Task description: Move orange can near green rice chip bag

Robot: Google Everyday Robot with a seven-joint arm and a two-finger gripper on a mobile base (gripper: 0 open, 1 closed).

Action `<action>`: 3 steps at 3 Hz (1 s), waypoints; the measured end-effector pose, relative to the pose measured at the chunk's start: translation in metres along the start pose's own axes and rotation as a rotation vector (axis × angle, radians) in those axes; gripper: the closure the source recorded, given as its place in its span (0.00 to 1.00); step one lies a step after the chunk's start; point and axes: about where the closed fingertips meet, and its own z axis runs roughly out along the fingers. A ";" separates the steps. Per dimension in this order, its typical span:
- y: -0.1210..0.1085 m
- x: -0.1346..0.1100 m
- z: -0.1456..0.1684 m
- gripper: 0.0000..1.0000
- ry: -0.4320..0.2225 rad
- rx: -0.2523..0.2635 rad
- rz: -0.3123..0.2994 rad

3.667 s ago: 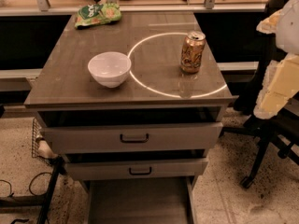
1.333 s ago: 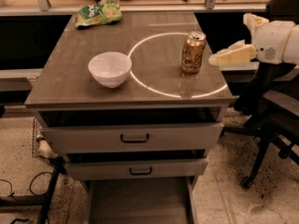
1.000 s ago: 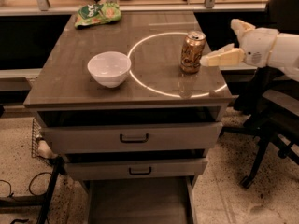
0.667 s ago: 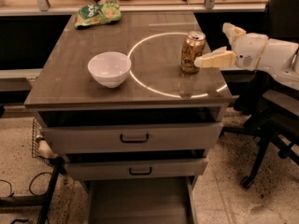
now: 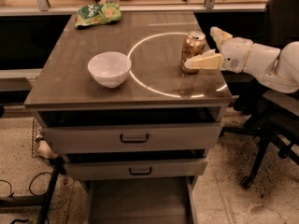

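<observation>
The orange can (image 5: 192,50) stands upright on the right part of the grey table (image 5: 70,85), inside a bright ring of light. The green rice chip bag (image 5: 97,14) lies flat at the table's far left corner, well away from the can. My gripper (image 5: 206,48) reaches in from the right at can height. Its fingers are spread open: the near finger (image 5: 202,62) lies along the can's front right side and the far finger (image 5: 218,34) sits behind and to the right of the can. The gripper holds nothing.
A white bowl (image 5: 110,68) stands left of centre on the table, left of the can and in front of the bag. Three drawers (image 5: 134,138) sit under the tabletop. A dark office chair (image 5: 275,120) stands to the right under my arm. A counter edge runs behind the table.
My arm has come in from the right and moved left to the can, with the near finger now beside it. The can, bowl and bag have not moved.
</observation>
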 end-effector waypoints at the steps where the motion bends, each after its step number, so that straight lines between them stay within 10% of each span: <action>1: 0.000 0.005 0.012 0.00 -0.006 -0.022 0.012; 3: 0.004 0.023 0.035 0.41 0.001 -0.054 0.057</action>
